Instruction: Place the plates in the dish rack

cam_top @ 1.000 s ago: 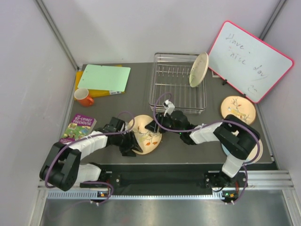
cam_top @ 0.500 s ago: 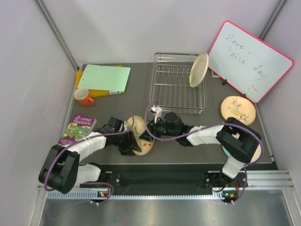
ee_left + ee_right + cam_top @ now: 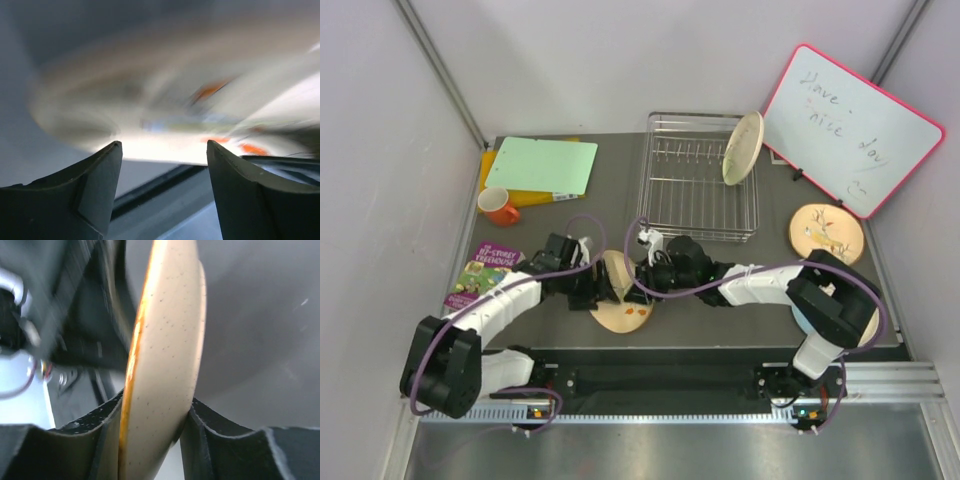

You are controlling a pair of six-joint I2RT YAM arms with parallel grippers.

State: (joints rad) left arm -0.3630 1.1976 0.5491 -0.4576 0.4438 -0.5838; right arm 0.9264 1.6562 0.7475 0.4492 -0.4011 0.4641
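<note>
From above, the right hand (image 3: 638,288) clamped the rim of a peach plate (image 3: 620,314), which stood tilted on edge on the bench (image 3: 720,310) between it and the left hand (image 3: 592,290), just at the plate's other side. The dish rack (image 3: 695,190) lay beyond the right hand, close by, with a yellow-green plate (image 3: 742,148) leaning at its far right end. In the left wrist view, that hand's fingers (image 3: 95,190) stood wide apart, gripping nothing, the plate a blur just ahead of the tips. In the right wrist view, both fingers pressed against the plate's edge, one on each face, closed on it
</note>
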